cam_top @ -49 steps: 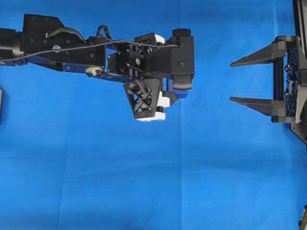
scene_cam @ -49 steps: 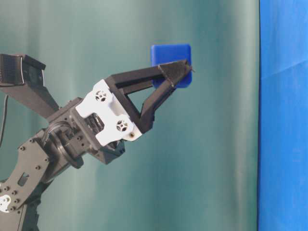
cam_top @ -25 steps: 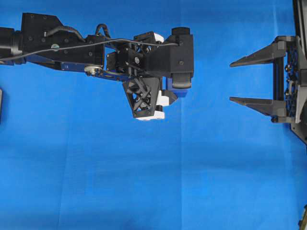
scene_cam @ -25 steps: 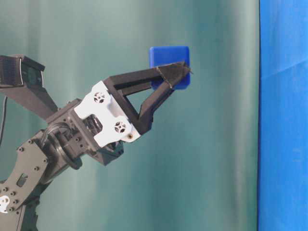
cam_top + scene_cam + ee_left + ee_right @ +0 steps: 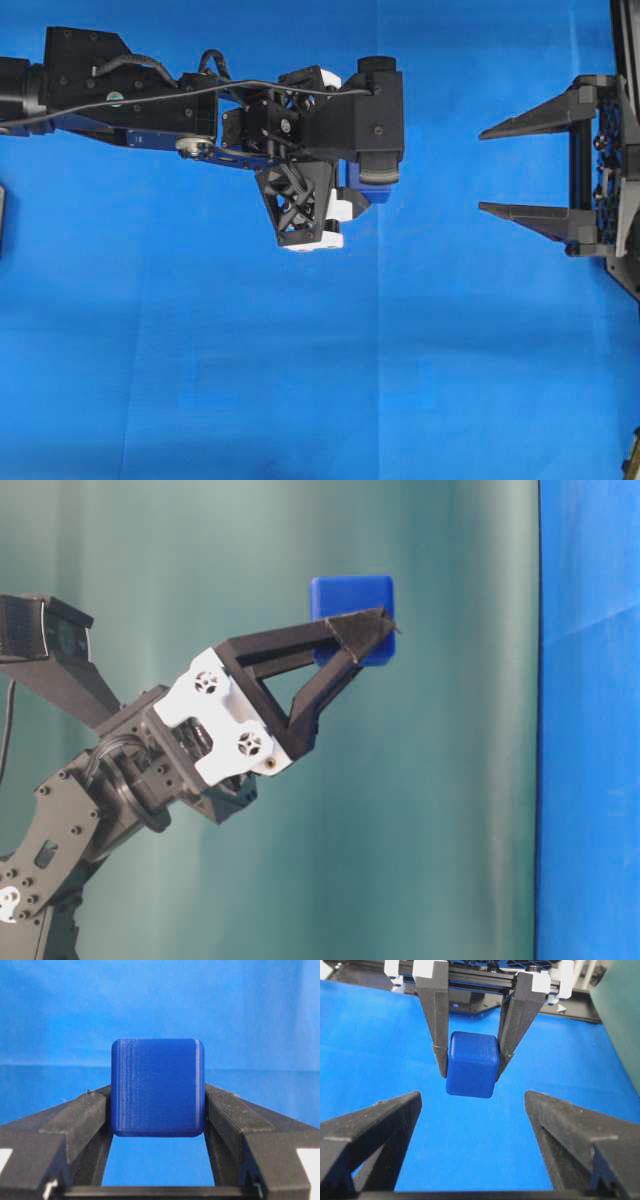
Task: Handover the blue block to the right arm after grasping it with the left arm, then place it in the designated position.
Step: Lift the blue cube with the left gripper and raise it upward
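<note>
The blue block (image 5: 157,1087) is pinched between the black fingers of my left gripper (image 5: 156,1094), which is shut on its two sides and holds it up in the air above the cloth. From the table-level view the block (image 5: 350,600) sits at the fingertips of the left gripper (image 5: 378,630), which points up and to the right. From overhead only a sliver of the block (image 5: 366,192) shows under the left wrist housing. My right gripper (image 5: 482,170) stands wide open at the right, pointing at the block from a gap away. In its own view the block (image 5: 472,1065) hangs ahead of the open right gripper (image 5: 472,1096).
A blue cloth (image 5: 300,380) covers the table. A teal backdrop (image 5: 450,780) hangs behind the left arm. A dark object (image 5: 2,220) pokes in at the left edge and another (image 5: 633,455) at the bottom right corner.
The left arm with the block shifted very slightly a second ago and has been still since. The right gripper has not moved.
</note>
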`<action>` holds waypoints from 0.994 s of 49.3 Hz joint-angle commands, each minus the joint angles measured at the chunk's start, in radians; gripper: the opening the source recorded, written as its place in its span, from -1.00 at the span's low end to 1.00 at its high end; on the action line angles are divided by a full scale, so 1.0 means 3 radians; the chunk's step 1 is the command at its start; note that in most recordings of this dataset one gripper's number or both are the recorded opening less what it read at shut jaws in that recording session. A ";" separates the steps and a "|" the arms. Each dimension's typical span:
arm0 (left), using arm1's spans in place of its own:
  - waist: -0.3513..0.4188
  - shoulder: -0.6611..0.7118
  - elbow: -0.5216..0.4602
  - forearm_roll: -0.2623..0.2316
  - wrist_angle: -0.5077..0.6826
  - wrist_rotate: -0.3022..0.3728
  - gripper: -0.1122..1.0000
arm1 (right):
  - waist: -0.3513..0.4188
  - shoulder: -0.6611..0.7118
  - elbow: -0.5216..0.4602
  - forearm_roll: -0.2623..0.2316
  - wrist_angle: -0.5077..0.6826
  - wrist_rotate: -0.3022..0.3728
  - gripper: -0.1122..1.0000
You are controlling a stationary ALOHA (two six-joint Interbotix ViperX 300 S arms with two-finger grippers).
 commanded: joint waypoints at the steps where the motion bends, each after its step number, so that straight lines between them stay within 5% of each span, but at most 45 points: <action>1: 0.0005 -0.0138 -0.0056 0.0005 -0.0015 -0.0005 0.03 | -0.0005 0.0010 -0.0041 0.0010 -0.0015 0.0005 0.94; 23: 0.0005 -0.0358 0.0286 0.0005 -0.0409 -0.0041 0.03 | -0.0005 0.0010 -0.0041 0.0010 -0.0015 0.0005 0.94; 49: -0.0041 -0.1120 0.1565 0.0000 -0.2388 -0.0051 0.03 | -0.0005 0.0010 -0.0051 0.0010 -0.0036 0.0000 0.94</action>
